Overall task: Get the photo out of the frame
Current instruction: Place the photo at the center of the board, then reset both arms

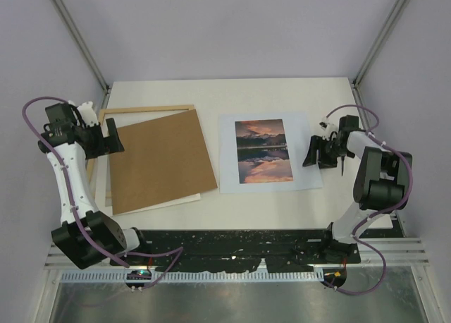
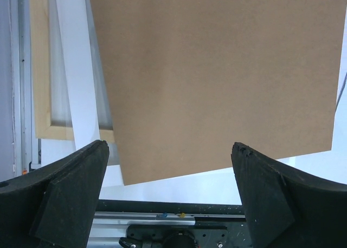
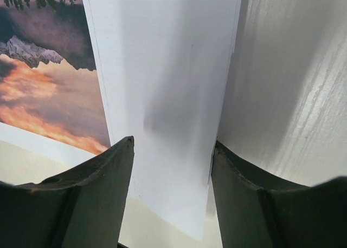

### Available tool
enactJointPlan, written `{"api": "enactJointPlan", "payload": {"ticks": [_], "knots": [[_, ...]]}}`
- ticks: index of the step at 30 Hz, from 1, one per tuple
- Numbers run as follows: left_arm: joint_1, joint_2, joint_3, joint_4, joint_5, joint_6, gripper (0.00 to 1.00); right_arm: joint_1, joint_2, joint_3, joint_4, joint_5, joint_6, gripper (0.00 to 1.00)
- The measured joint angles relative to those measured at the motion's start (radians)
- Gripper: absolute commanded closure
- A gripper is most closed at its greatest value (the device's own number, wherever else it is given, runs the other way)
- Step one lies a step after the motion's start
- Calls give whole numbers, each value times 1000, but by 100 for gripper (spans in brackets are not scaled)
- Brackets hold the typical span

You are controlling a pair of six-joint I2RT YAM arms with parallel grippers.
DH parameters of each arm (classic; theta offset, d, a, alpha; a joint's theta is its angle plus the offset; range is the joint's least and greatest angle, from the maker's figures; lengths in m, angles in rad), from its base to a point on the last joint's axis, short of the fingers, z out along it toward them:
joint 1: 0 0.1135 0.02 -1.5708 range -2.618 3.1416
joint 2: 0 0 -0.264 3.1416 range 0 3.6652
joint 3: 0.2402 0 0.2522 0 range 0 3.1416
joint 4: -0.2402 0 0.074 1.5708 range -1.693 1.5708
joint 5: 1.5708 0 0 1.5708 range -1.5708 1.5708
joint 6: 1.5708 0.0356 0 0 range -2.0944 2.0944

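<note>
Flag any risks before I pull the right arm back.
The right gripper has open fingers astride the photo at its right border: a low retreat could snag or crease it.
The left gripper hangs open at the backing board lying loose over the frame: a low swing could shove it onto the photo.

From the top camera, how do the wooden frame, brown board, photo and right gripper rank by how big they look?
1. Frame and brown board: about alike; the board covers much of the frame, so I won't rank them.
2. Photo, border included.
3. Right gripper.
</note>
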Motion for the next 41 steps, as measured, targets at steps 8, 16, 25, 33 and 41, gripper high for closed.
{"api": "enactJointPlan", "payload": {"ticks": [8, 16, 25, 33, 41], "knots": [[-1, -107, -30, -1, 48, 0, 0, 3, -116, -24, -35, 63, -35, 16], [-2, -306, -140, 47, 148, 24, 0, 3, -431, -3, -53, 113, -122, 12], [-2, -698, -425, 267, 196, 54, 0, -16, -884, -78, 116, 114, -161, 7], [-5, -898, -514, 354, 203, 95, 0, -18, -1080, -169, 241, 154, -58, 7], [-5, -940, -546, 367, 228, 109, 0, -18, -1133, -207, 285, 229, 2, 7]]}}
